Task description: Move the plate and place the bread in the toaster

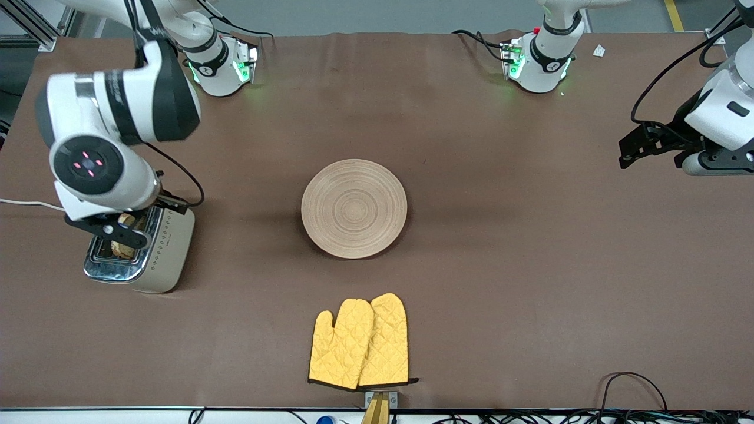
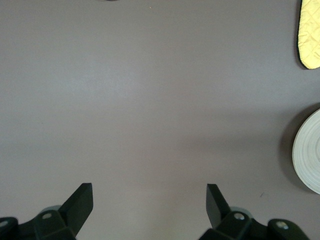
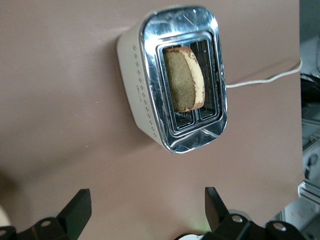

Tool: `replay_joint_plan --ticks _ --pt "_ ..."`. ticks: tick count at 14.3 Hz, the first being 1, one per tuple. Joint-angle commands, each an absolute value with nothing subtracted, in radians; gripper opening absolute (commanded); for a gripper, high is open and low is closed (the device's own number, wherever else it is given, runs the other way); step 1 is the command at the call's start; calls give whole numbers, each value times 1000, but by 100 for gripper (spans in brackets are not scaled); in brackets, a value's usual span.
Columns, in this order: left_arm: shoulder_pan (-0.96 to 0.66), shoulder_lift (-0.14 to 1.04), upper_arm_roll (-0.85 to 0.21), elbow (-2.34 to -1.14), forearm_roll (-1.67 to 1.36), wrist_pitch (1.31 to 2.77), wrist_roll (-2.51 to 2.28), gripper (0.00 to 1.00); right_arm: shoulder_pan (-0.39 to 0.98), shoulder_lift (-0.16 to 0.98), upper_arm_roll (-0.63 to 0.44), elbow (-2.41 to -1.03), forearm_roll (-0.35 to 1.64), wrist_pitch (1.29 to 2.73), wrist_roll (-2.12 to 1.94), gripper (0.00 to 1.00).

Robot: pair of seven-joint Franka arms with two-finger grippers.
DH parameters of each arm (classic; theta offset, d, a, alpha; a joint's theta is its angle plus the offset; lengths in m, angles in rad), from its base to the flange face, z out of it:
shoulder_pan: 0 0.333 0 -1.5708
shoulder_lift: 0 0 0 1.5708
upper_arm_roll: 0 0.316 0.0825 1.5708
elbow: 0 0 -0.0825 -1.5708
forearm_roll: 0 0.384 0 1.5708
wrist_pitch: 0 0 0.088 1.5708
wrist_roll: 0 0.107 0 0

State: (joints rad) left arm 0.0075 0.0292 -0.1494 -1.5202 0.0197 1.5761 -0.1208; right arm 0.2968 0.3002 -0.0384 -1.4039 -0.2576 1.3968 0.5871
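My right gripper (image 3: pixel 145 210), fingers spread and empty, hangs over the toaster (image 3: pixel 175 75); the bread (image 3: pixel 184 79) sits in one slot, lined up with it.

Tan ring-grooved plate (image 1: pixel 353 208), cream dotted chrome-topped toaster (image 1: pixel 168 247), brown speckled bread (image 3: pixel 184 79), yellow quilted mitts (image 1: pixel 359 343).

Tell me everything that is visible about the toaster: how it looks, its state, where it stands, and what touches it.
The toaster has a cream body with a dotted pattern on its side and a shiny chrome top with two slots. It stands upright on the brown table toward the right arm's end. The bread, brown with a darker crust, sits in one of the slots, sticking out above the top. A white cord leaves one end. The right gripper is over it, fingers open, not touching it.
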Motion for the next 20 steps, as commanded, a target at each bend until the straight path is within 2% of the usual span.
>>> replay_joint_plan --ticks 1,3,6,9,13,15,17,20 --pt "12 14 -149 -1522 21 1563 -112 100 269 218 -32 -1434 -180 1413 554 100" --pt "12 14 -149 -1522 21 1563 -112 100 192 161 -32 -1439 -123 1465 456 100" --pt "12 12 -147 -1517 20 1563 -112 100 7 126 -32 -1445 24 1483 183 100" --pt "12 12 -146 -1513 18 1565 -113 100 -99 112 -32 -1448 32 1474 0 100" --pt "14 12 -144 -1511 20 1569 -112 100 -101 98 -31 -1457 32 1468 -12 100" --pt "34 12 -144 -1511 20 1569 -110 100 -97 54 -26 -1518 34 1489 -12 100" --pt "34 12 -144 -1511 20 1566 -106 100 -80 -32 -25 -1647 34 1567 -11 100" --pt "35 12 -144 -1509 20 1565 -101 100 -77 -43 -25 -1664 34 1582 -9 100"
